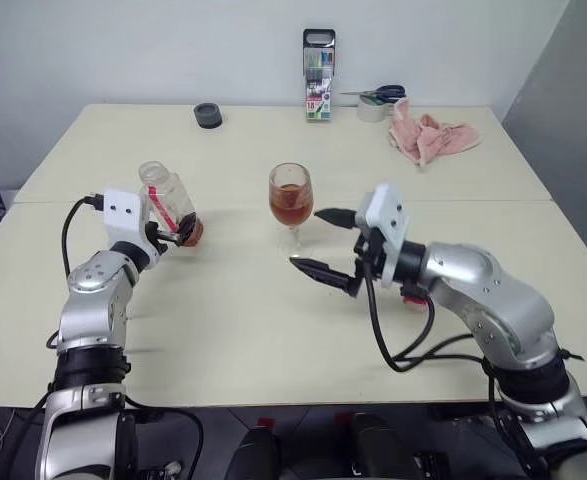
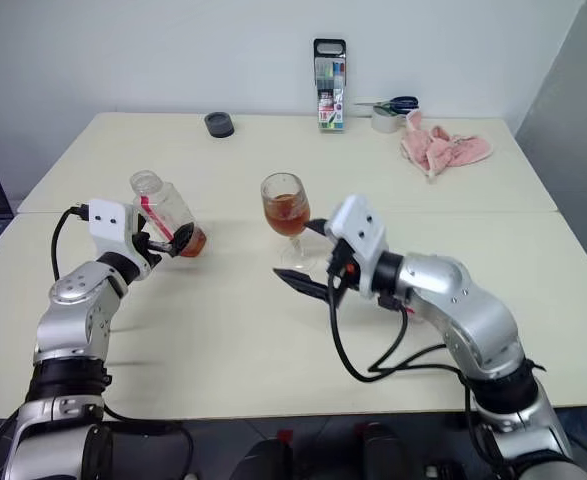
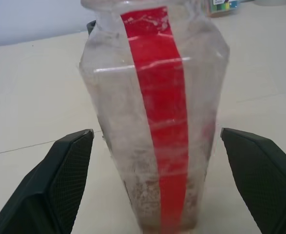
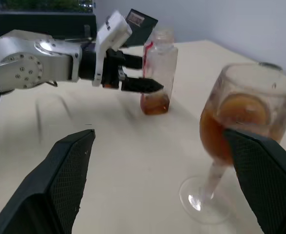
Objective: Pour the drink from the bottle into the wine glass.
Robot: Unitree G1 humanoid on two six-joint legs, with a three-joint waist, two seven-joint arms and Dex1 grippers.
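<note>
Between the two spread black fingers of the left gripper (image 3: 155, 161) stands the small clear plastic bottle (image 1: 169, 203), squarish in body with a wide uncapped neck and a red vertical label strip down the side facing the wrist. Its wall looks cloudy and scuffed, and a small remnant of dark reddish-brown drink (image 4: 155, 104) sits at its base. Both cross-hatched finger pads (image 3: 67, 165) stand clear of the plastic on either side, so the left claw is wide apart and grips nothing; the bottle rests upright on the smooth cream table (image 1: 273, 320) by itself.

Just beside the right gripper (image 1: 323, 242), toward its far finger, is the clear stemmed wine glass (image 1: 291, 204), with a rounded bowl, short stem and round foot planted on the table. Its bowl is about half full of amber translucent liquid. The right claw's fingers are spread wide, pointing level toward the left gripper, with the glass near the upper fingertip but not between the pads; they hold nothing.

Well beyond both claws, by the wall, are a tall black-topped marker case (image 1: 318, 75), a black round lid (image 1: 208, 115), a roll of tape with scissors (image 1: 378, 100), and a crumpled pink cloth (image 1: 428, 135).
</note>
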